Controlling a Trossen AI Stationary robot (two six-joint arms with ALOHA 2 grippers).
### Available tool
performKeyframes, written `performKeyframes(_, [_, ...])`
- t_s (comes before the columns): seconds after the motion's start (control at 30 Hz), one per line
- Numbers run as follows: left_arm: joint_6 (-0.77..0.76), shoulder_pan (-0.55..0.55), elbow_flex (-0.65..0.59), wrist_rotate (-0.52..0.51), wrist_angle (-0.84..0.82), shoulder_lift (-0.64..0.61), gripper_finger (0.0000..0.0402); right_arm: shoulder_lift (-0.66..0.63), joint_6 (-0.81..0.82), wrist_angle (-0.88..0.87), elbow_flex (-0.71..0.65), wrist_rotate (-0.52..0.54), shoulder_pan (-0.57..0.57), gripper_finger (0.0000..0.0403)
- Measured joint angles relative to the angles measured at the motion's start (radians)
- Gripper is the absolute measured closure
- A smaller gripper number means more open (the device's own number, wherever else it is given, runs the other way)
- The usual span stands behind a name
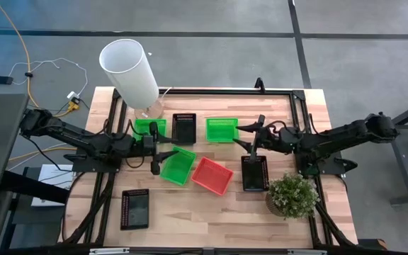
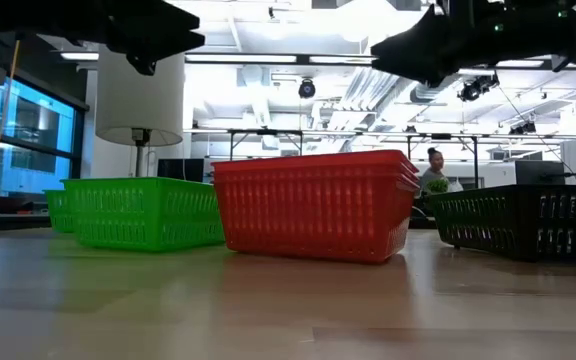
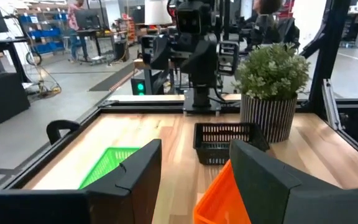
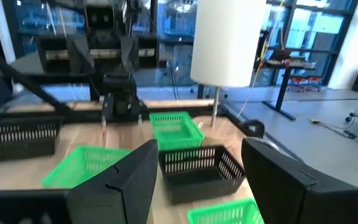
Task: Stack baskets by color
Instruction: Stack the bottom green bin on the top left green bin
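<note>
Two grippers hover over the table, both spread and empty. Left gripper [image 1: 152, 151] hangs near the table's middle; the green basket [image 1: 178, 166] sits just beside it, toward the centre and slightly nearer the front edge, tilted so its long axis runs diagonally. Beyond that, touching or nearly touching it, is the red basket [image 1: 212, 175], also skewed; in the low view it looks like several reds nested [image 2: 315, 203], count unclear. Behind the left gripper, toward the white cylinder [image 1: 129, 70], a second green basket [image 1: 150, 127] lies close, with a black basket [image 1: 184, 127] beside it. Right gripper [image 1: 253, 144] hovers between a third green basket [image 1: 222, 129], just to its left, and a black basket [image 1: 254, 173], just in front, long axis running front to back. Another black basket [image 1: 134, 208] sits well apart at the front left; the potted plant [image 1: 292, 195] stands beside the right-hand black one. Judgement: greens are unstacked; left arm is nearer the tilted green and likely needs its wrist turned to match the diagonal.
</note>
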Motion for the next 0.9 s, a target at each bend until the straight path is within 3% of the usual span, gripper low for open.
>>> performKeyframes(0.33, [0.093,0.000,0.000,-0.006,0.057,0.000,0.0222,0.000,-0.051,0.004,0.000,0.022,0.000,0.0182])
performKeyframes(0.9, [0.086,0.000,0.000,-0.008,0.063,0.000,0.0222,0.000,-0.050,0.004,0.000,0.022,0.000,0.0182])
